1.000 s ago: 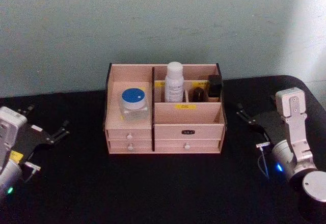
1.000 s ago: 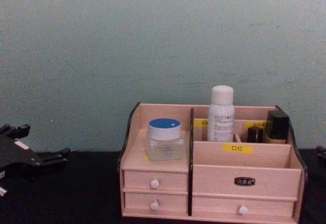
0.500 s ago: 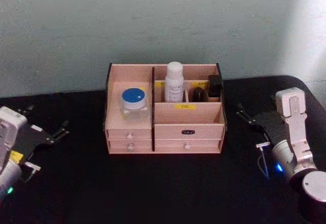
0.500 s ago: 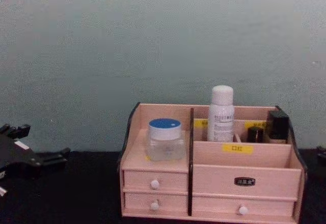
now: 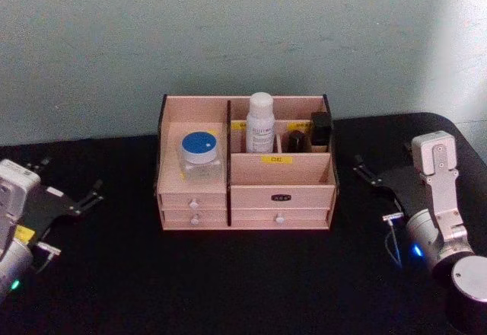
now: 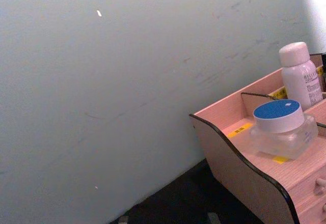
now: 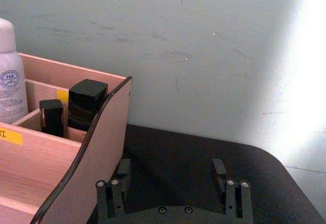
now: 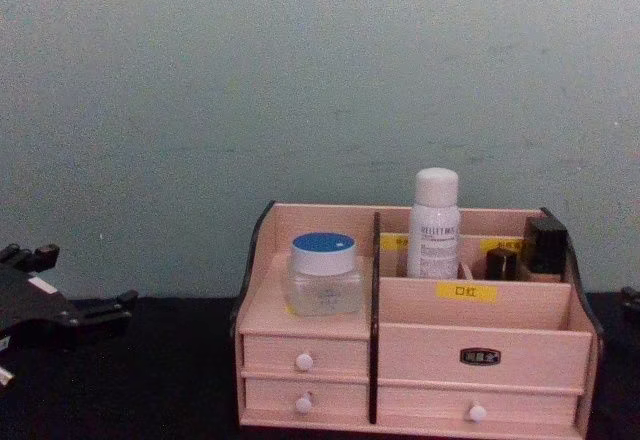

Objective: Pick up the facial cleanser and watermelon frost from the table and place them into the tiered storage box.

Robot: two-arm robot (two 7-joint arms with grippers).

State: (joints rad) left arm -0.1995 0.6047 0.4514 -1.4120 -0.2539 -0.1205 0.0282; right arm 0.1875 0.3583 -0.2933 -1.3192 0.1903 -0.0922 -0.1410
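Left pincer and right pincer hover spread open and empty above the desk, either side of the tiered storage box.

The blue-lidded jar sits on the box's left tier, the white bottle upright in a rear compartment; both items look stowed, so the task seems finished and no further grasp is needed.
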